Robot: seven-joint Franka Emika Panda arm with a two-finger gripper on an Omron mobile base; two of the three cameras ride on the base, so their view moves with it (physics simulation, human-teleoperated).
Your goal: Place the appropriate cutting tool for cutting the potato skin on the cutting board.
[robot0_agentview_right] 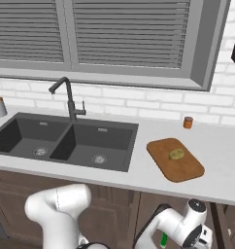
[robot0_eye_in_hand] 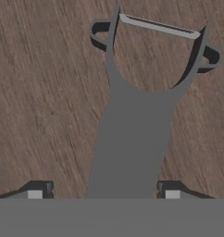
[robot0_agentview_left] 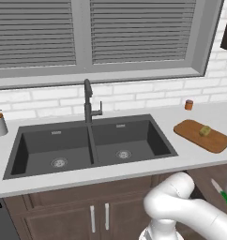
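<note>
Grey Y-shaped peeler [robot0_eye_in_hand: 132, 134], grained wood surface [robot0_eye_in_hand: 44, 102]

light: even, soft, bright | shadows: faint, darker inside sink [robot0_agentview_left: 92, 145] | glare: none | sharpness: slightly soft, low-resolution

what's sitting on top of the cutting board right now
Only the potato lies on the cutting board, near its middle; the remaining wood is bare. What the potato covers beneath itself can't be seen. The peeler is elsewhere, on a wooden surface under the gripper.
</note>
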